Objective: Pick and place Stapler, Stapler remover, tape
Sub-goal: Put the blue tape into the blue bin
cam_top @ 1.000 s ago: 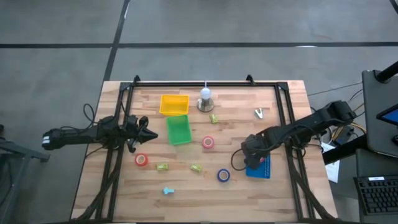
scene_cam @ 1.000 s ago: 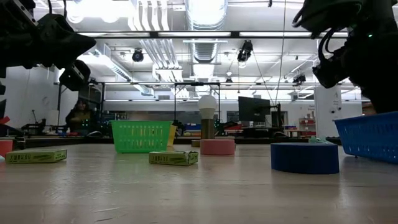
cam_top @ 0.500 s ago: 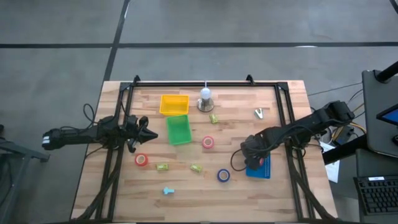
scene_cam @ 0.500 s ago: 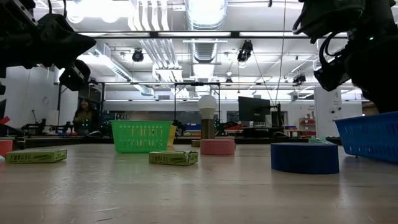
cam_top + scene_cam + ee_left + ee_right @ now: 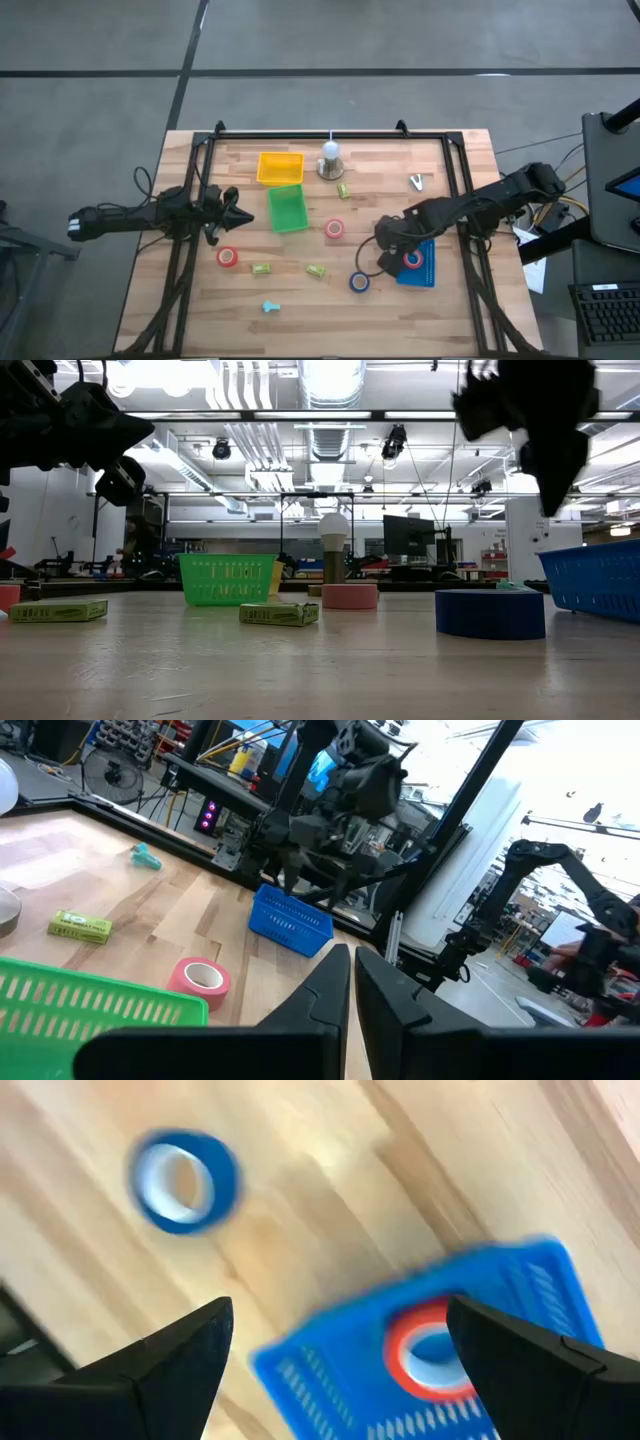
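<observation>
Wood-plank counter [image 5: 300,290] on a grey floor [image 5: 100,100], lab room behind; right tool [image 5: 388,238] spread wide over blue tray [image 5: 425,272], left tool [image 5: 238,213] pinched narrow.

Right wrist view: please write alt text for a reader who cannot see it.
A red tape roll lies inside the blue tray, seen between the right gripper's open fingers. A blue tape roll lies apart on the wooden table.
</observation>
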{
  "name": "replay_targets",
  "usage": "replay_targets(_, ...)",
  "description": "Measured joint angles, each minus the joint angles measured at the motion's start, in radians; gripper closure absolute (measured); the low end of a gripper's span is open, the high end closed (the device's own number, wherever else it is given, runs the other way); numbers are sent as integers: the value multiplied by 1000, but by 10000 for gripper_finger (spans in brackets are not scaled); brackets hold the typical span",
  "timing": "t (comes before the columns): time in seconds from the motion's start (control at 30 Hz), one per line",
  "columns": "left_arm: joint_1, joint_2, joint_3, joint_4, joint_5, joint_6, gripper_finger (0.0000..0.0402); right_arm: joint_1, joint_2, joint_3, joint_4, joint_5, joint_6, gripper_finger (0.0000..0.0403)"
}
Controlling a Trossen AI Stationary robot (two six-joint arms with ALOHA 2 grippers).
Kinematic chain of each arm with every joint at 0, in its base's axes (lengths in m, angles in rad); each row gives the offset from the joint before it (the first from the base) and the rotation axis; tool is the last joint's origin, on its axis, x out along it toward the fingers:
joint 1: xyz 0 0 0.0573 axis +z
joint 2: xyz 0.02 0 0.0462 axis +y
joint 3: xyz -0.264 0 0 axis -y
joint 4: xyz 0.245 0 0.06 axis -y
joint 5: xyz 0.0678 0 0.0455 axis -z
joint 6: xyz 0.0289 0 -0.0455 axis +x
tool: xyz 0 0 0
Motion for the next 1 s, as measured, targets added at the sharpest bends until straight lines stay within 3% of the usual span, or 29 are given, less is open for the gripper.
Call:
replay_targets(0.2, 0, 0, 0, -2, 0, 0, 378, 5, 163, 170, -4, -1, -43, 39)
replay_targets(0.6, 0, 0, 0, 0, 0, 0, 378, 2, 503, 465, -23, -64, 42, 39)
replay_targets(0.77, 0, 0, 0, 1, 0, 0, 378, 3, 599, 517, -102, -102, 58, 39)
replay_targets(1.0, 0, 0, 0, 1, 0, 0, 378, 21, 647, 520, -88, -158, 99, 39)
